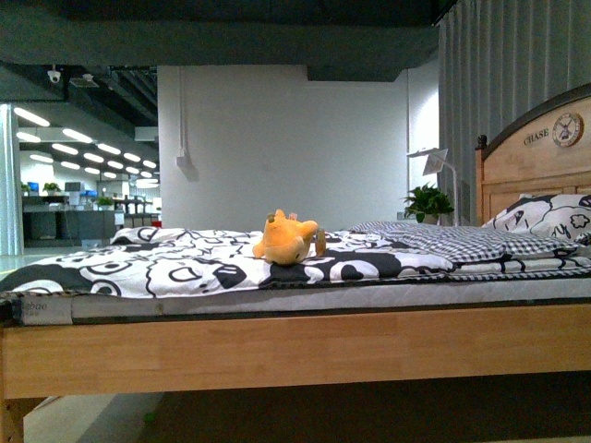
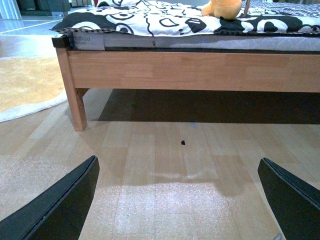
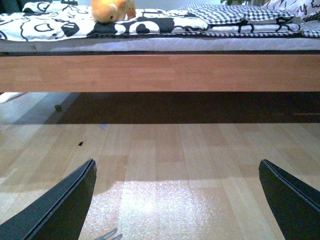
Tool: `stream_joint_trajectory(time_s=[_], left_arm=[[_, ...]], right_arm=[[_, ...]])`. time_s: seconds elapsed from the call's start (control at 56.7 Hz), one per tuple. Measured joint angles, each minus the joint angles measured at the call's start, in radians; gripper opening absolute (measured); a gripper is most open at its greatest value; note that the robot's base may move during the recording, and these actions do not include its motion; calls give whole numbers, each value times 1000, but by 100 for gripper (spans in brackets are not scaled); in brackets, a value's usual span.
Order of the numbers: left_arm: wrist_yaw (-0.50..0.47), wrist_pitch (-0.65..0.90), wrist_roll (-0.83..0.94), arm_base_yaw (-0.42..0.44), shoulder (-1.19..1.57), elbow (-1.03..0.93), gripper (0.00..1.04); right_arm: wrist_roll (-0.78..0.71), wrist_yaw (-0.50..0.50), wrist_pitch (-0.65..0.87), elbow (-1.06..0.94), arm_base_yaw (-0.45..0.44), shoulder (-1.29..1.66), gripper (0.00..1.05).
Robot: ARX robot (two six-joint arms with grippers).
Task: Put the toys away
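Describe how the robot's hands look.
Left hand and right hand look alike: each shows two flat, matte black fingers, wedge-shaped, with straight edges narrowing to a point. No cables or markings show. The arms themselves are out of view.

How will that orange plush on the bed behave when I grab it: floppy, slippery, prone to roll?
The plush looks soft and stuffed, so it will probably squash rather than hold shape, and seems light. It lies rounded on a rumpled quilt, so a push may tumble it or drag fabric rather than slide it.
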Motion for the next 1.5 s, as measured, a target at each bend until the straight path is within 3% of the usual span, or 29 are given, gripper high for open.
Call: stream_joint_trajectory(time_s=[1.5], left_arm=[[0,0,0,0,-2,0,98]], right_arm=[[0,0,0,0,0,0,98]])
